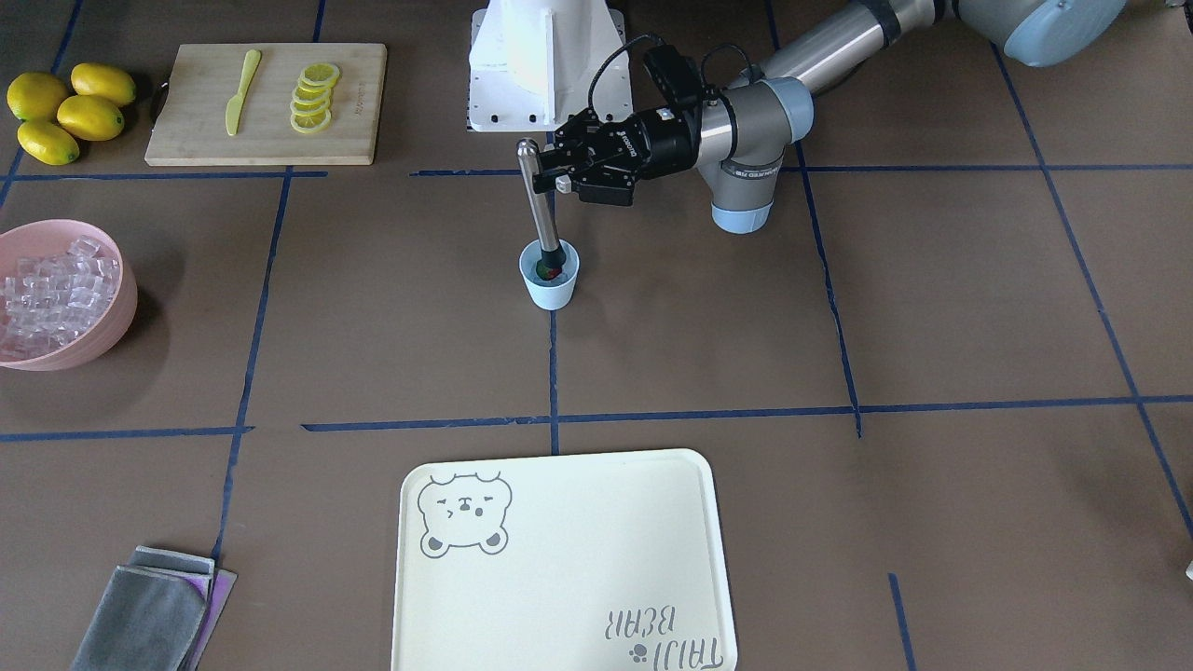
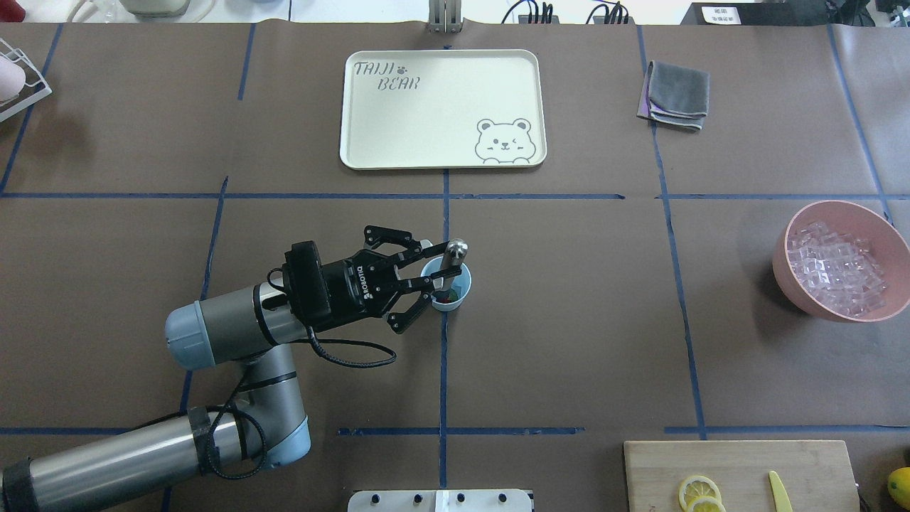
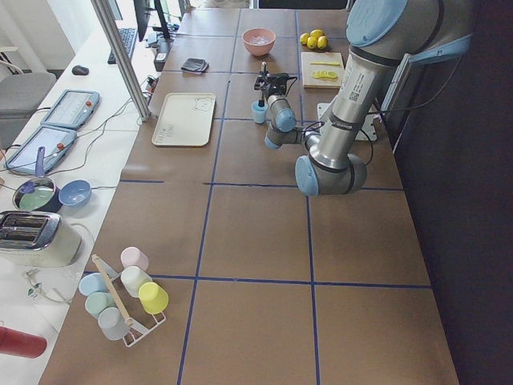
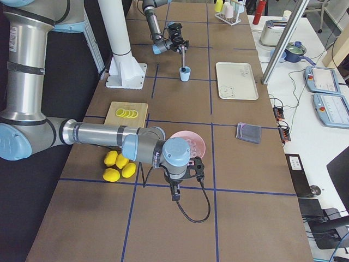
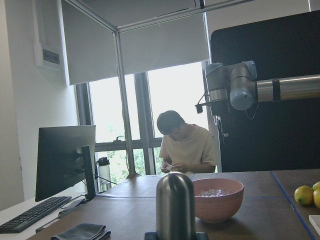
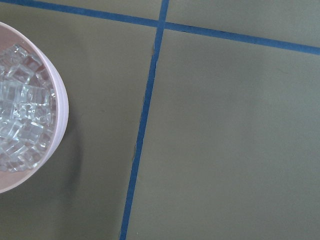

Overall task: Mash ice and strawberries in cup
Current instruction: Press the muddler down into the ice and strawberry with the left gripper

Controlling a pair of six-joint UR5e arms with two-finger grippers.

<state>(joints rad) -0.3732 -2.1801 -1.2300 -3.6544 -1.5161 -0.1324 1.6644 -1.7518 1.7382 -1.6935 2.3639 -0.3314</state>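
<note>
The pale-blue cup (image 1: 550,291) stands mid-table, also seen in the overhead view (image 2: 463,286). A steel muddler (image 1: 540,210) stands tilted in it, head down on a red strawberry (image 1: 554,273) with green beside it. I cannot make out ice inside the cup. My left gripper (image 2: 429,274) is closed on the muddler's handle (image 2: 450,262), gripping it. The left wrist view shows the muddler's top (image 5: 175,205) close up. My right gripper (image 4: 175,186) hangs by the pink bowl; I cannot tell if it is open or shut.
The pink bowl (image 2: 796,284) of ice cubes (image 6: 22,125) sits on my right. A cream bear tray (image 2: 441,153) lies beyond the cup. A cutting board (image 1: 186,140) holds lemon slices and a yellow knife, with whole lemons (image 1: 65,112) beside it. There is also a grey cloth (image 2: 679,92).
</note>
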